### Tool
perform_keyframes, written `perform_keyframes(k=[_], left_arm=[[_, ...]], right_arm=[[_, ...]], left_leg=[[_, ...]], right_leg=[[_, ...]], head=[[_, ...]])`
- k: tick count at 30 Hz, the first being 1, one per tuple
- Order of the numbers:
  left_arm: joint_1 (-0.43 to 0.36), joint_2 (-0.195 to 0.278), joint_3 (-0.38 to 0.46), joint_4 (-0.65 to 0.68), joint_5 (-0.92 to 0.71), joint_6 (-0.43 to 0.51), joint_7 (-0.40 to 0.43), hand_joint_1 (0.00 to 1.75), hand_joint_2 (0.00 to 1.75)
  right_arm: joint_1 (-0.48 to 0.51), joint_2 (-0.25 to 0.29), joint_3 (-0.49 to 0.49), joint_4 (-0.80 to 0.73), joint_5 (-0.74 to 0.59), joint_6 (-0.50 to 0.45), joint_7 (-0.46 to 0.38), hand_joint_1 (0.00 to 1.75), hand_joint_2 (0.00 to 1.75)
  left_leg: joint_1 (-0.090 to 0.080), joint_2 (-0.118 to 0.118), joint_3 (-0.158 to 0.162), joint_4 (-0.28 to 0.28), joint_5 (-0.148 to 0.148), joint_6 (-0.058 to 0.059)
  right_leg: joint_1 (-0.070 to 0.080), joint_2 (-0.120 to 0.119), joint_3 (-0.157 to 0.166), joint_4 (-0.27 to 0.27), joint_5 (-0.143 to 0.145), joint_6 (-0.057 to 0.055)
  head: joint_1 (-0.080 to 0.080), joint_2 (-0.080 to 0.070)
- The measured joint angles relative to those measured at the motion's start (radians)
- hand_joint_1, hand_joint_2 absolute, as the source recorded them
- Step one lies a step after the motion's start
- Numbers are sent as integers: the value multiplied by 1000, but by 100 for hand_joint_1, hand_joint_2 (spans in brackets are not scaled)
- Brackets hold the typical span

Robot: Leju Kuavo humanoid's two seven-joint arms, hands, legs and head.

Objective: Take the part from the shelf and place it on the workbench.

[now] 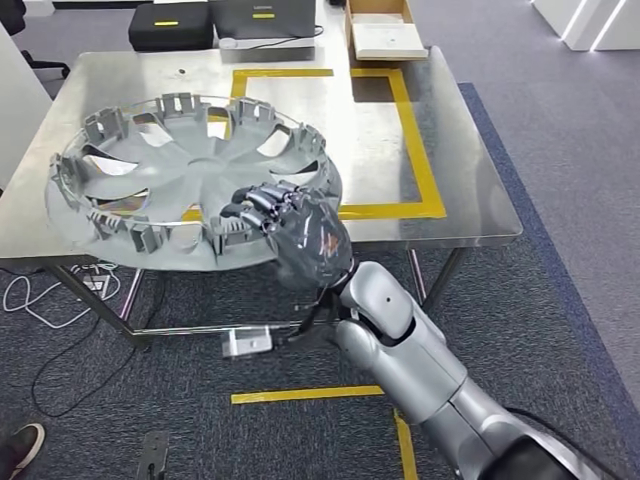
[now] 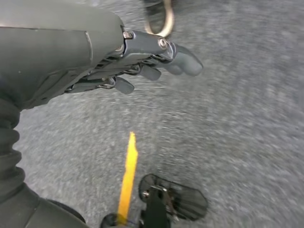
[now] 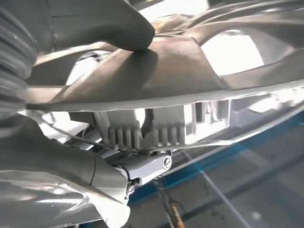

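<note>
The part is a large grey wheel cover [image 1: 181,180] with clips around its rim, lying inner side up over the left half of the steel workbench [image 1: 468,190]. My right hand [image 1: 294,225] grips its near rim, fingers over the top edge. In the right wrist view the thumb [image 3: 118,23] presses on one face of the wheel cover [image 3: 186,71] and the fingers [image 3: 143,166] wrap its other side. My left hand [image 2: 143,57] hangs over grey carpet with its fingers stretched out and nothing in it.
A yellow tape rectangle [image 1: 419,150] marks the workbench's middle. Black cases [image 1: 170,25] and a cardboard box [image 1: 381,25] stand at the far edge. Cables [image 1: 45,300] lie under the table on the left. A person's shoe [image 1: 19,445] shows at the lower left.
</note>
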State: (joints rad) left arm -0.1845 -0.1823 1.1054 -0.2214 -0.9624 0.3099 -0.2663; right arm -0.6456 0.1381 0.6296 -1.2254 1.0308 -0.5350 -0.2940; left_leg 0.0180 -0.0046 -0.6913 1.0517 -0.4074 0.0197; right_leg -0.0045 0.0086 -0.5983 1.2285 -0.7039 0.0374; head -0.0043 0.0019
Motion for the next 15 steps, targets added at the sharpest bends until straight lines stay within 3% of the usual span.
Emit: perform_keyframes(k=[1, 2, 3, 5, 7, 10, 12, 15], left_arm=[[-6, -3, -8, 0, -7, -4, -1, 0, 175], [-11, -5, -15, 0, -12, -7, -1, 0, 175], [-15, -8, -21, 0, -14, -8, -1, 0, 175], [-19, -12, -30, 0, -17, -8, 0, 0, 175], [-22, -14, -35, 0, -18, -9, 0, 0, 175], [-23, -14, -38, 0, -18, -9, 0, 0, 175], [-24, -14, -41, 0, -18, -9, 0, 0, 175], [-23, -14, -44, 0, -18, -9, 0, 0, 175]], right_arm=[[-18, 3, -11, 27, 0, -1, 4, 175, 175], [-33, 6, -22, 51, 0, -2, 5, 175, 175], [-45, 9, -30, 73, -1, -3, 4, 175, 175], [-63, 15, -41, 103, -3, -4, -1, 175, 175], [-74, 22, -48, 122, -3, -7, -5, 175, 175], [-84, 30, -56, 143, -3, -10, -7, 175, 175], [-87, 34, -57, 154, -4, -10, -7, 175, 175], [-88, 39, -57, 167, -3, -10, -7, 175, 175]], left_leg=[[0, 0, 1, 0, -2, 1], [1, -1, 2, 0, -3, 1], [1, -2, 5, 0, -5, 0], [2, -4, 10, 0, -8, -5], [0, -5, 11, 0, -7, -14], [0, -5, 11, -9, 1, -33], [2, -4, 3, 13, -17, -42], [2, -3, -63, 182, -104, -50]], right_leg=[[-1, 0, -33, 47, -7, 2], [-1, 0, -51, 59, 7, 2], [-2, 0, -50, 32, 42, 2], [-3, -3, -13, -94, 129, 0], [-1, -2, 20, -183, 175, -5], [2, 2, 26, -199, 190, -21], [-1, 0, 29, -205, 197, -33], [0, -1, 32, -207, 199, -42]], head=[[0, 0], [0, 0], [0, 0], [0, 0], [0, 0], [-1, 0], [-2, 0], [-3, 0]])
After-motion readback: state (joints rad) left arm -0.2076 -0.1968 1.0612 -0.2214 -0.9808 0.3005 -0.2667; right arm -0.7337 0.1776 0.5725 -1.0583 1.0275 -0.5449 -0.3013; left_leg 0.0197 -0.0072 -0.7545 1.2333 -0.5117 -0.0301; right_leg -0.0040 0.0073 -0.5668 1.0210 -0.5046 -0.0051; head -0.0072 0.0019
